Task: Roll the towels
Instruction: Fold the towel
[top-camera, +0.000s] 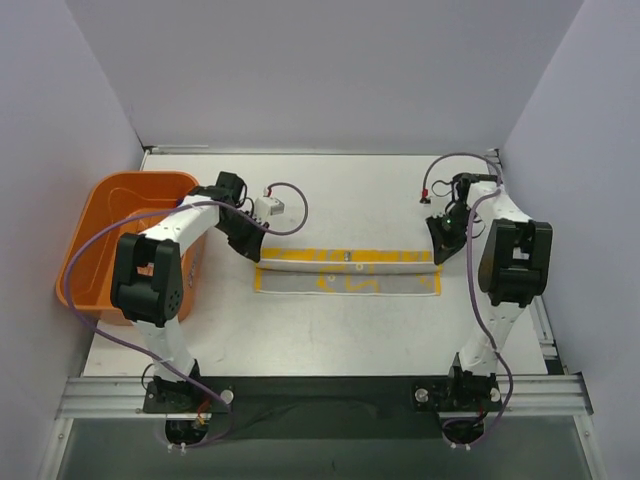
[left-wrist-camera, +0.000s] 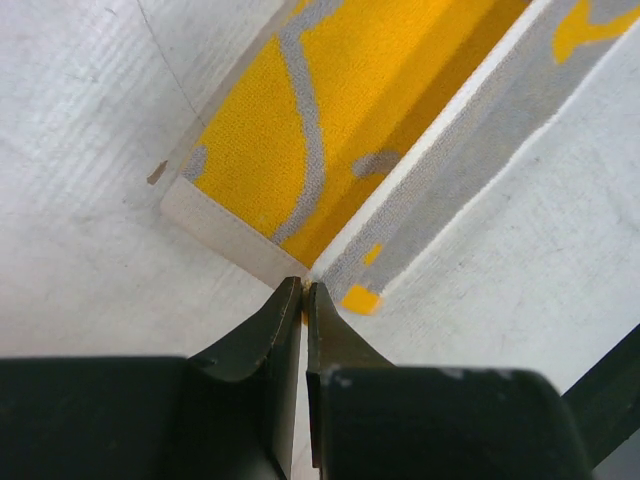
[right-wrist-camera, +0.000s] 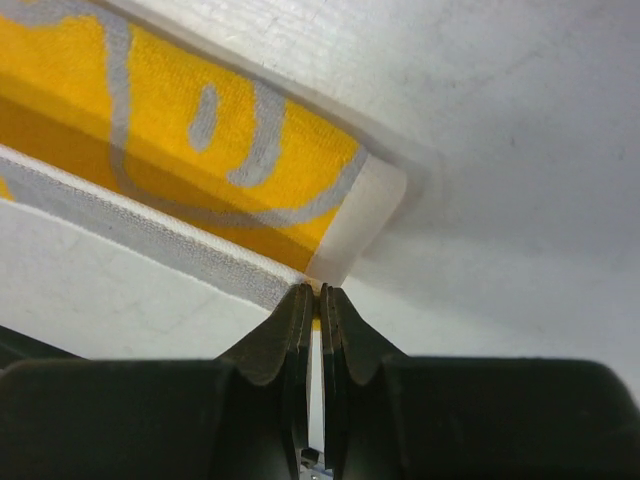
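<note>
Pinching opposite ends of yellow soft cloth towel (top-camera: 347, 272), folded lengthwise at frame centre on white counter (top-camera: 330, 330). Left claw (left-wrist-camera: 304, 285), right claw (right-wrist-camera: 318, 290) both clenched on thin towel edge. Risk: shallow grip; uneven pull slips corner free, roll skews.

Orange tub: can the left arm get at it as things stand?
Probably yes for reach: the orange tub sits right beside that arm, nothing between. But the left gripper is shut on the yellow towel, so it must release first.
</note>
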